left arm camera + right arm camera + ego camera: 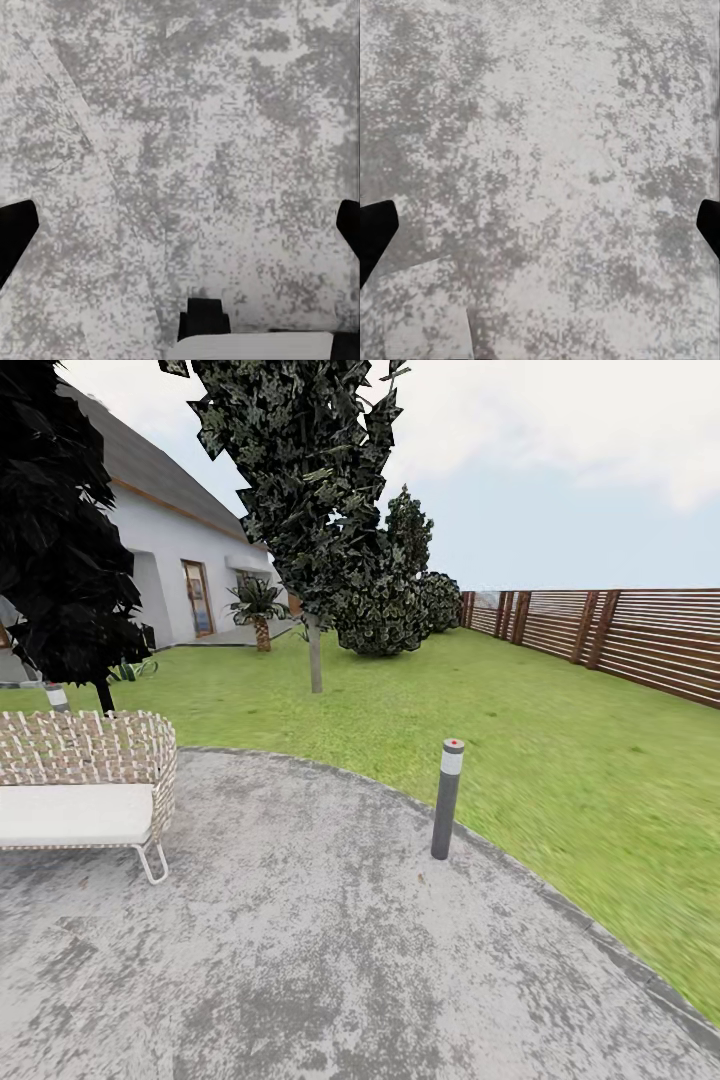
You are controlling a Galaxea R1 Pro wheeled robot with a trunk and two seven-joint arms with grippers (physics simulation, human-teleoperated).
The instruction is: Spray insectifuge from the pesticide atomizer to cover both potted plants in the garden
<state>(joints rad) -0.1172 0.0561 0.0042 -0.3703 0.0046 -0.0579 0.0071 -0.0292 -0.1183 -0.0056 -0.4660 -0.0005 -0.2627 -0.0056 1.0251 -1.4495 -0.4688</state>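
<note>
I look over the garden: a round grey mottled patio [300, 940], a green lawn [520, 740] and a brown slat fence [620, 635]. The pesticide atomizer is out of view. Far off at the left, by a dark tree, a low rosette of pointed green leaves [132, 670] lies on the grass; its pot is too small to make out. My left gripper [180, 232] is open over bare paving, its dark fingertips [15, 232] far apart. My right gripper [540, 232] is open over paving too, with nothing between its fingers.
A wicker chair [90, 780] with a white cushion stands on the patio at the left. A grey bollard lamp [446, 798] rises at the patio's edge, another [57, 697] behind the chair. Dark trees [310, 510], shrubs [385, 610], a palm [258, 610] and a white house [190, 560] lie beyond.
</note>
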